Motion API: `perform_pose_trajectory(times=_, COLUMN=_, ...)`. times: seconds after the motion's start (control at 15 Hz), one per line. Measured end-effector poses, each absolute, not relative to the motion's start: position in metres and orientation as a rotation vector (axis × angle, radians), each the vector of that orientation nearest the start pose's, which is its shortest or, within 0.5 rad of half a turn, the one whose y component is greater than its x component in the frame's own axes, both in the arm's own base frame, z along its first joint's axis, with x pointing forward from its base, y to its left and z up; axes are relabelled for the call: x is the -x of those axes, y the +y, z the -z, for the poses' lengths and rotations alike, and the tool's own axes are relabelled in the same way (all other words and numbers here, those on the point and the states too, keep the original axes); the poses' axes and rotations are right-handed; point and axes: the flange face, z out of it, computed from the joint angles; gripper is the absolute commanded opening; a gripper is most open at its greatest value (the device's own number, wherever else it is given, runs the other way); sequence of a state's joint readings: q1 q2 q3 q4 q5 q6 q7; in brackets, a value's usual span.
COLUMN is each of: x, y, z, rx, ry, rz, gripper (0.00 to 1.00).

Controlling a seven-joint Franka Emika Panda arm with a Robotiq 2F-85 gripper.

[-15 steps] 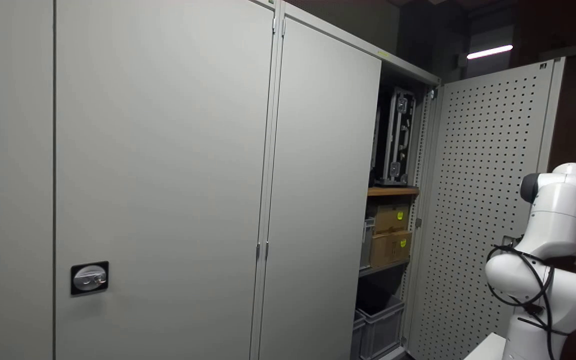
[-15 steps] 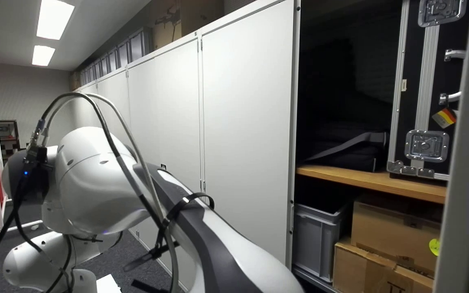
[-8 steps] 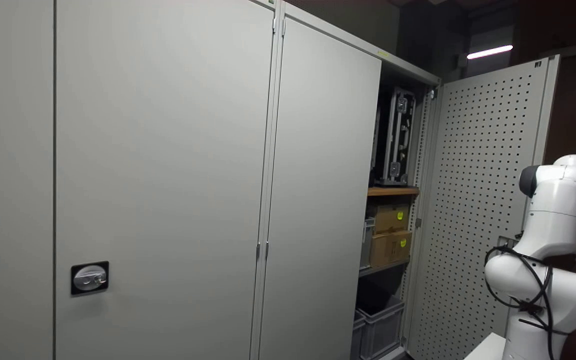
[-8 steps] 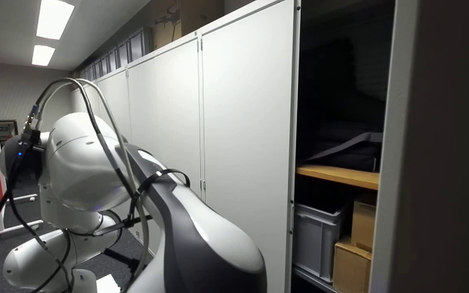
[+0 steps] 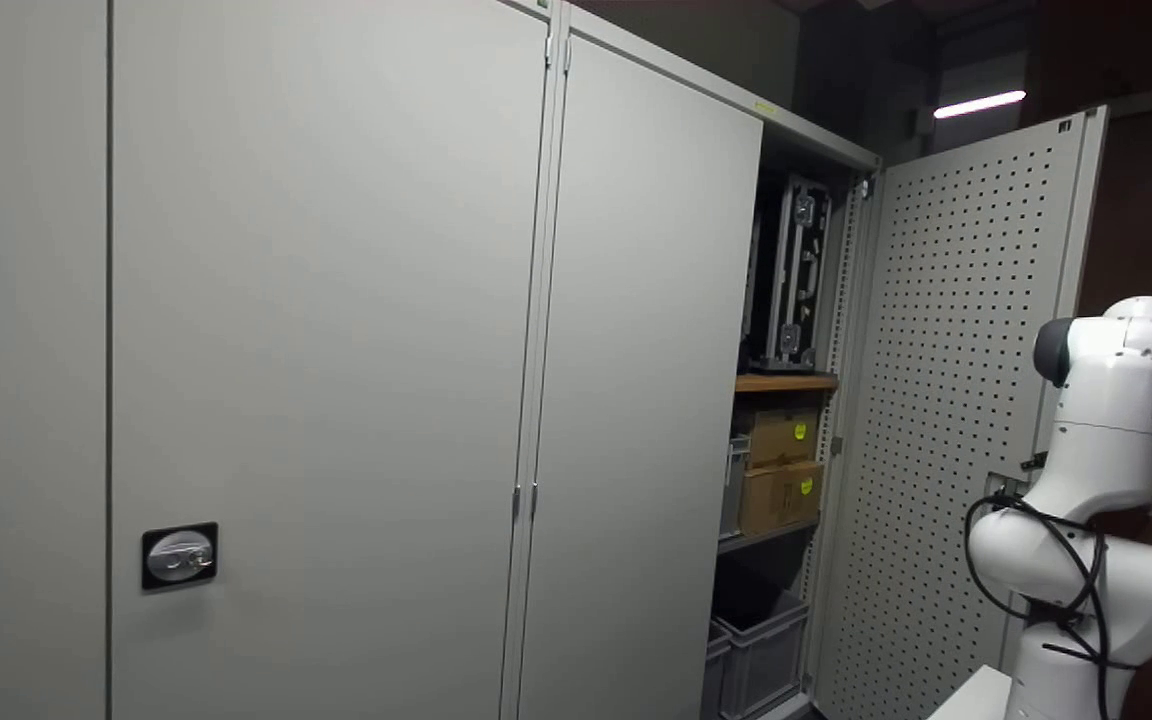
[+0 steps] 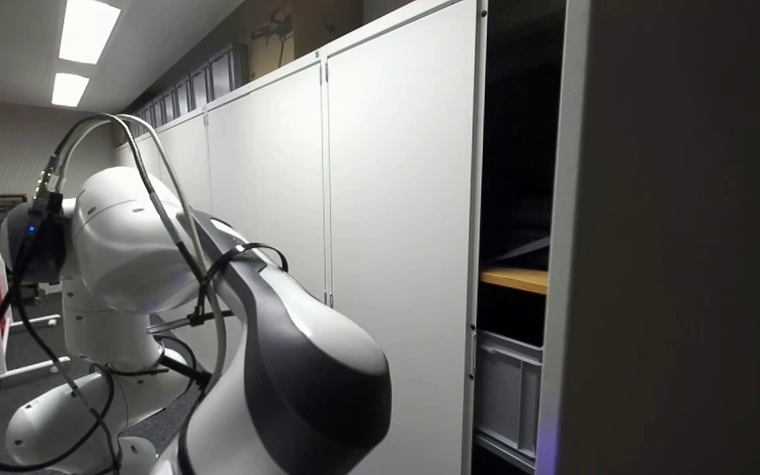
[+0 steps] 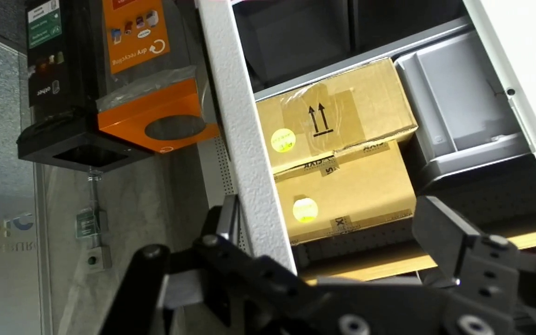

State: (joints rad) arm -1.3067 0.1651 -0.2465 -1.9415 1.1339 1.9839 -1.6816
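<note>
My gripper (image 7: 335, 228) is open in the wrist view, which stands upside down. Its two fingers are wide apart. The pale edge of the open cabinet door (image 7: 254, 139) passes between them, close to one finger; whether they touch I cannot tell. In one exterior view a dark fingertip shows beside the door's handle; in the other the gripper itself is hidden. The perforated inner side of this door (image 5: 956, 400) shows in an exterior view, swung out from the cabinet. Its dark outer side (image 6: 670, 237) fills the right of an exterior view. The arm (image 5: 1106, 430) stands beside the door; it also shows large in an exterior view (image 6: 136, 251).
Inside the cabinet are stacked cardboard boxes (image 7: 342, 190), a grey crate (image 7: 463, 97), a wooden shelf (image 6: 515, 280) and a black case (image 5: 801, 280). The neighbouring cabinet door (image 6: 400, 198) is closed. Orange and black recycling bins (image 7: 156, 116) stand beyond the door. Cables (image 6: 136, 145) loop off the arm.
The open door has swung partway toward the cabinet, covering the case and boxes in an exterior view. The arm has moved along with it, its upper joint rising and its forearm shifting left there.
</note>
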Motion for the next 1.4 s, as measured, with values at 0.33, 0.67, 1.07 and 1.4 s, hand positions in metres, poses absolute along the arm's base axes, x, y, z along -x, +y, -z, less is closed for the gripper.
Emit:
perform_pose_trajectory(times=0.33, x=-0.09, y=-0.573, z=-0.431, rx=2.665, ry=0.536, rz=1.441, gripper=1.0)
perform_pose_trajectory(times=0.67, x=-0.106, y=-0.55, z=-0.439, rx=2.643, ry=0.495, rz=1.449, gripper=1.0)
perform_pose_trajectory(times=1.07, x=-0.118, y=-0.525, z=-0.45, rx=2.606, ry=0.521, rz=1.462, gripper=1.0)
perform_pose_trajectory(times=1.4, x=-0.129, y=-0.504, z=-0.458, rx=2.604, ry=0.587, rz=1.469, gripper=1.0)
